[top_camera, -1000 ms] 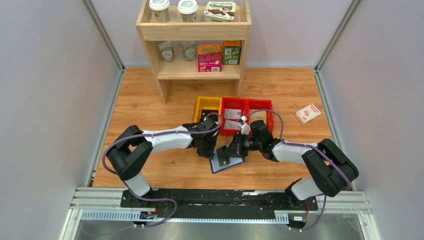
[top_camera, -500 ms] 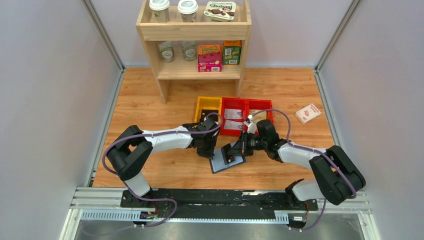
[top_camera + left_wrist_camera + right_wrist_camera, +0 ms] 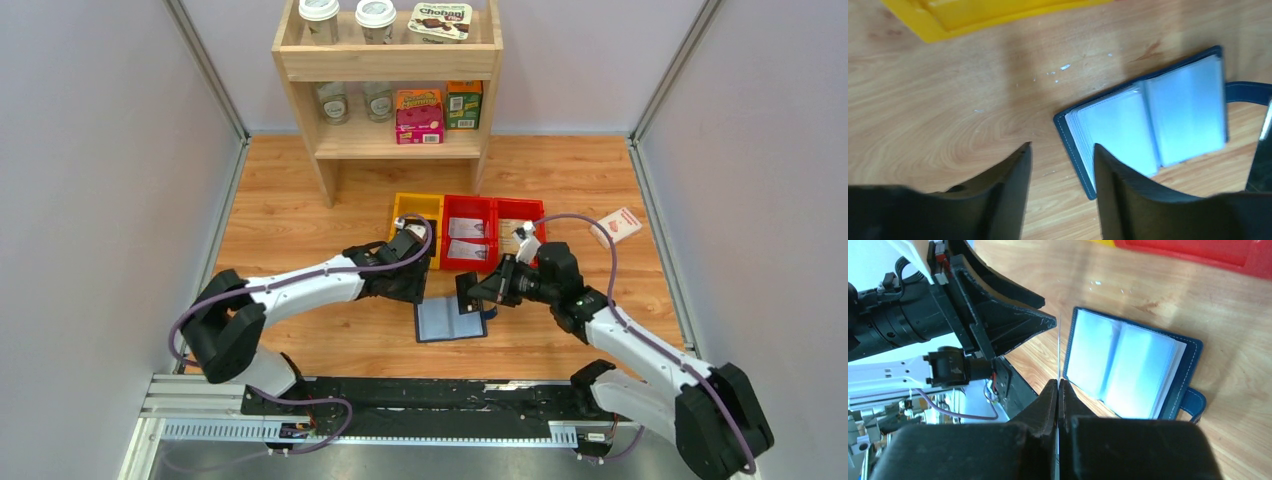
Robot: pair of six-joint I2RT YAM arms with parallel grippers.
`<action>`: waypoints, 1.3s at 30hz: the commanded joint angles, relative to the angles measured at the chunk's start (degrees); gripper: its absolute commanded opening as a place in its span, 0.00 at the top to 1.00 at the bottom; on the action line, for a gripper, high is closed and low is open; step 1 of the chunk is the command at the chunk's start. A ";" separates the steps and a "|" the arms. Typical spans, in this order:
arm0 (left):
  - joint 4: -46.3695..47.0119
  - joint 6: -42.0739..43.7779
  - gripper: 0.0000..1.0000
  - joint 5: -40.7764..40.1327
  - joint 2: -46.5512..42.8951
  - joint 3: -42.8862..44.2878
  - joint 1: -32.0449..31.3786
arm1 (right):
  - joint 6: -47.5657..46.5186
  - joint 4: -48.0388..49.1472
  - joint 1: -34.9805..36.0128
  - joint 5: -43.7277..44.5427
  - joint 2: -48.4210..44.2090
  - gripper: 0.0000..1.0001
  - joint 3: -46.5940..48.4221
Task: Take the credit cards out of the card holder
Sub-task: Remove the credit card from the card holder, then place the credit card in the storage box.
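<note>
The navy card holder point(image 3: 450, 321) lies open and flat on the wooden table, its pale clear sleeves facing up point(image 3: 1153, 122). My left gripper point(image 3: 1062, 152) is open, hovering just over the holder's left edge and touching nothing; in the top view it point(image 3: 412, 286) sits at the holder's back-left corner. My right gripper point(image 3: 1058, 384) is shut on a thin black credit card point(image 3: 468, 291), held upright above the holder's back right. The right wrist view shows that card edge-on point(image 3: 1059, 347), with the holder point(image 3: 1128, 367) beyond it. Other cards lie in the red bins.
A yellow bin point(image 3: 417, 213) and two red bins point(image 3: 470, 236) stand just behind the holder. A wooden shelf point(image 3: 390, 62) with jars and boxes stands at the back. A white-and-red box point(image 3: 616, 227) lies at the right. Grey walls close both sides.
The left gripper opened, let go of the holder and drew back; the holder dropped flat. The right gripper closed on the card and pulled it clear, up and to the right.
</note>
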 commanded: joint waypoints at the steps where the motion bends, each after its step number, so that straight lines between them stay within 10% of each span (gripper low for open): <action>1: -0.18 -0.40 0.39 -4.77 -9.13 1.68 0.03 | 6.19 4.88 0.05 6.85 -7.96 1.00 -2.53; 13: 35.29 -25.16 0.27 -2.49 -35.95 -18.44 0.03 | 17.63 24.57 10.68 37.33 -22.48 1.00 -10.53; 25: 64.58 -33.71 0.28 -0.37 -25.59 -25.74 -2.34 | 17.37 33.89 16.49 43.16 -14.13 1.00 -6.94; 39: 70.66 -39.08 0.38 2.26 -18.82 -24.69 -2.96 | 15.96 38.20 16.93 40.44 -10.53 1.00 -5.00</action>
